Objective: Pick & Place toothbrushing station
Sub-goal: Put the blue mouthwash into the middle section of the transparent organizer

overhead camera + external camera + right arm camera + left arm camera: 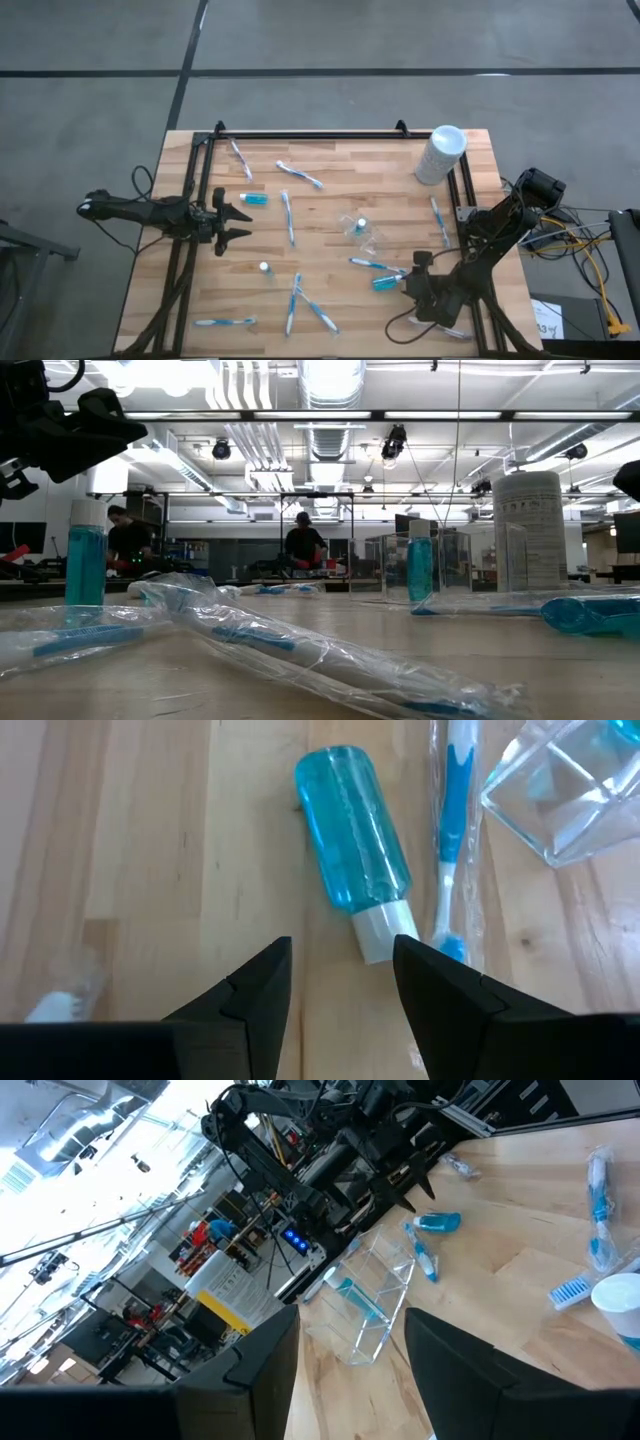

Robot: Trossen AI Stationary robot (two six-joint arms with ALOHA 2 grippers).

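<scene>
Fingers of the right gripper [335, 982] stood apart, hanging empty just above a small blue tube [353, 832] that lay on its side near the right end of the counter's [330, 225] front edge, its white cap [378, 932] pointing toward the gap between them. A wrapped toothbrush [455, 810] lay just beside the tube, almost parallel to it, and the corner of the clear plastic box [560, 795] sat a little beyond. The likeliest trouble, by my reading, was a closing on the smooth cap alone: the round tube could squirt forward or roll aside, and one finger coming down on the brush side could snag the crinkled wrapper and drag the brush along, or nudge the box. A descent slightly off the tube's axis would probably twist it rather than seat it. Across the counter, near the left edge, the left gripper [236, 224] waited with its own fingers [250, 1370] apart and empty, pointed toward the middle where the box stood; another tube [253, 199] lay just beside it, and any sweep inward could knock that one away. Other toothbrushes [288, 216] were scattered about, and the tall white cylinder [440, 154] stood at the far right corner, well apart from both arms.
</scene>
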